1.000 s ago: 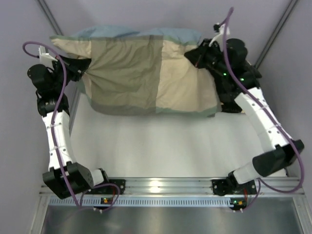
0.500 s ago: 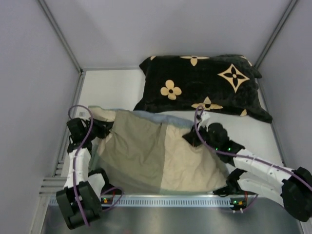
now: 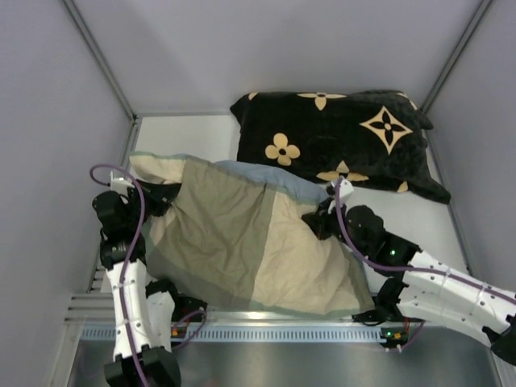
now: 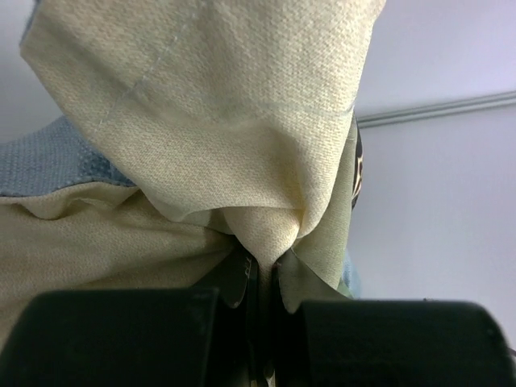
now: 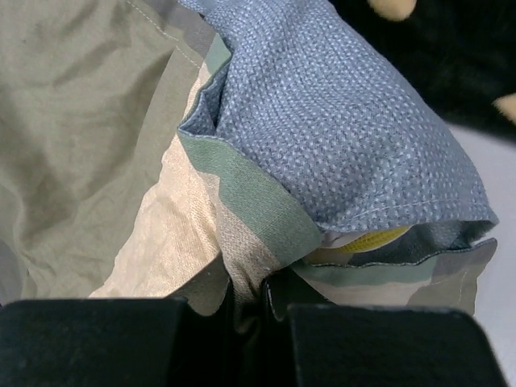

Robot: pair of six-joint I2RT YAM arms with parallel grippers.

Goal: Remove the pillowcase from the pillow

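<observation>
The pillowcase [image 3: 242, 242], in olive and beige blocks with a grey-blue edge, lies bulging over the near part of the table. My left gripper [image 3: 156, 199] is shut on its beige left corner, and the left wrist view shows the cloth [image 4: 226, 121] pinched between the jaws of that gripper [image 4: 262, 270]. My right gripper [image 3: 320, 222] is shut on the sage-banded hem at the right end [image 5: 250, 282]. The pillow is hidden in the top view. Only a bit of its yellow piping [image 5: 372, 239] peeks out under the grey-blue flap [image 5: 339, 121].
A black cushion with tan flower motifs [image 3: 339, 137] lies at the back right, touching the pillowcase's far edge. Grey walls close in the left, back and right. The metal rail [image 3: 266, 330] runs along the near edge.
A second ago both grippers held the cased pillow far out, hiding the black cushion; now it lies near the bases. Since half a second ago, my left gripper moved left and farther with its corner.
</observation>
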